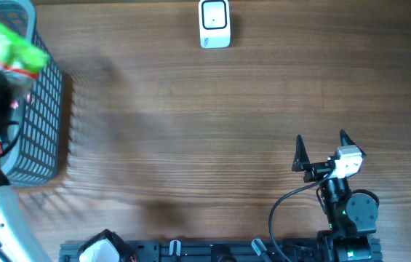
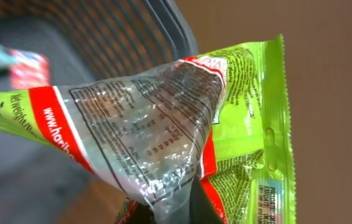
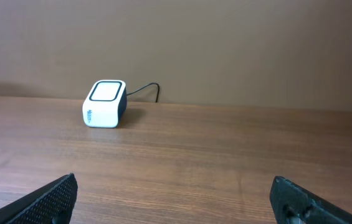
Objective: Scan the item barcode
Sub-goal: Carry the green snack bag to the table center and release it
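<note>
Gripping the green bag (image 1: 9, 45), the left end effector (image 2: 185, 205) has the scanner (image 1: 214, 24) toward 3 o'clock; the right end effector (image 1: 321, 149) stands parted.

Blurred green packet (image 1: 7, 45), cropped at edge

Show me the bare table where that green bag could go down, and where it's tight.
Widest bare stretch: mid table, bordered by the basket, the scanner and the open right gripper. Also bare right of the scanner. Crowded: the left edge, where the green bag hangs over the basket.
</note>
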`<action>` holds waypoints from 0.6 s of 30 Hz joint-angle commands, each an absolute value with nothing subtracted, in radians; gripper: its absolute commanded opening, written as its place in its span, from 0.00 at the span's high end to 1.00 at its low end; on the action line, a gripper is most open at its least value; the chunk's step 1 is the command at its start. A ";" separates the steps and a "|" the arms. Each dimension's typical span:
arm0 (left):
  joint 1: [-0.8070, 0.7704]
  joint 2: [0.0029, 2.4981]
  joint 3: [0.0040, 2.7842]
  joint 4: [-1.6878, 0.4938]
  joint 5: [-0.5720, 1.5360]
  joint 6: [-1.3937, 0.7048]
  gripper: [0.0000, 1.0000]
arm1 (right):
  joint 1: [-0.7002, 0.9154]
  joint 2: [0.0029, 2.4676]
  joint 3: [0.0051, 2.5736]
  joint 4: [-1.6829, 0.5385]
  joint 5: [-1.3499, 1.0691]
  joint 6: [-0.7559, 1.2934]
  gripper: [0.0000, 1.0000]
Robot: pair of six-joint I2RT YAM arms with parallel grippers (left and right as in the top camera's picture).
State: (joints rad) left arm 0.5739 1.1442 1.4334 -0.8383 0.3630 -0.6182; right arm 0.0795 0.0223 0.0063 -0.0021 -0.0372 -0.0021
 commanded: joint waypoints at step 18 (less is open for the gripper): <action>-0.356 1.536 1.285 -0.994 0.294 -0.352 0.96 | 0.077 0.018 0.006 0.001 -0.050 0.001 0.00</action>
